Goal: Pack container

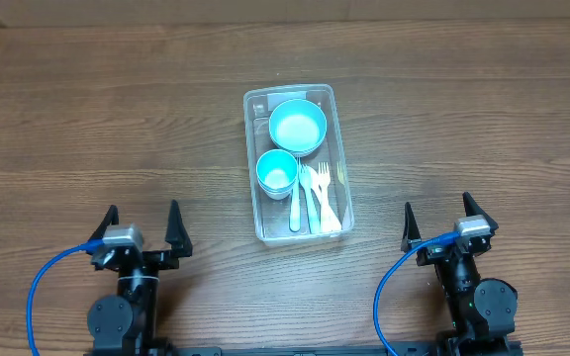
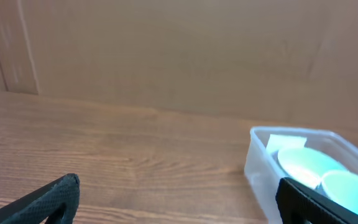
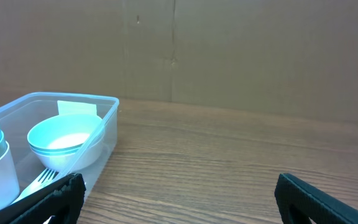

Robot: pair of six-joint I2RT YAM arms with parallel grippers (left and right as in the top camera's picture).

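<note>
Container [image 1: 287, 91] rests on the tabletop [image 1: 87, 119], ahead of and between your left end effector [image 1: 142, 213] and right end effector [image 1: 437, 208]. Both stand spread, empty.

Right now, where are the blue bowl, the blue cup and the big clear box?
blue bowl [image 1: 297, 125]: overhead view, the inside bottom of the bowl.
blue cup [image 1: 277, 172]: overhead view, the middle of its open top.
clear container [image 1: 290, 90]: overhead view, the rim at its far end.

Wooden table [image 1: 87, 119], brown cardboard wall [image 3: 260, 50] along far edge. Light-blue bowl [image 1: 297, 124] farthest; light-blue cup [image 1: 277, 170] nearer, slightly left. White spoon [image 1: 296, 208] and forks [image 1: 324, 188] lie right of cup.
</note>
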